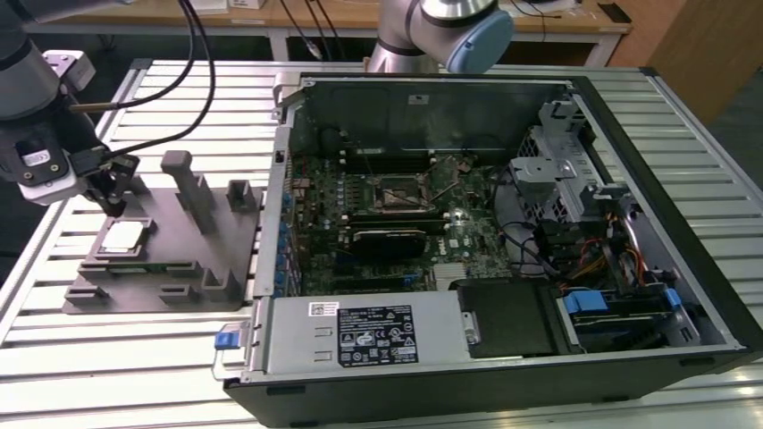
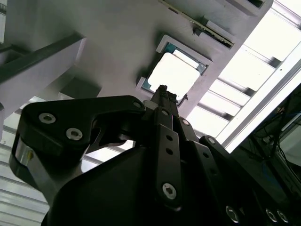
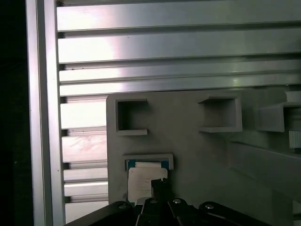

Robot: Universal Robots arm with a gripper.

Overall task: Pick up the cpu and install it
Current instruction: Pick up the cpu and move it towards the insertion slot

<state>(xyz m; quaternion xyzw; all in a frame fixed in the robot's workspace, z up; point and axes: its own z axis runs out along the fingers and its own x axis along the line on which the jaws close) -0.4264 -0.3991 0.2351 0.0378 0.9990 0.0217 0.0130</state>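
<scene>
The cpu (image 1: 123, 235) is a small pale silver square lying flat in a recess of the grey fixture (image 1: 179, 288), at the exterior view's left. My gripper (image 1: 111, 202) hangs just above and behind it, fingers together, holding nothing. In both wrist views the dark fingertips point down at the chip with a gap left: gripper (image 2: 163, 89) over the cpu (image 2: 176, 73) on the fixture (image 2: 117, 42), and gripper (image 3: 160, 183) over the cpu (image 3: 140, 181) on the fixture (image 3: 188, 150). The black-framed motherboard socket (image 1: 391, 195) sits inside the open computer case.
The open computer case (image 1: 477, 375) lies on the slatted aluminium table (image 1: 155, 375), right of the fixture. Upright grey posts (image 1: 185, 183) rise from the fixture beside the gripper. Cables (image 1: 197, 54) trail from the arm. A second arm's base (image 1: 435, 36) stands behind the case.
</scene>
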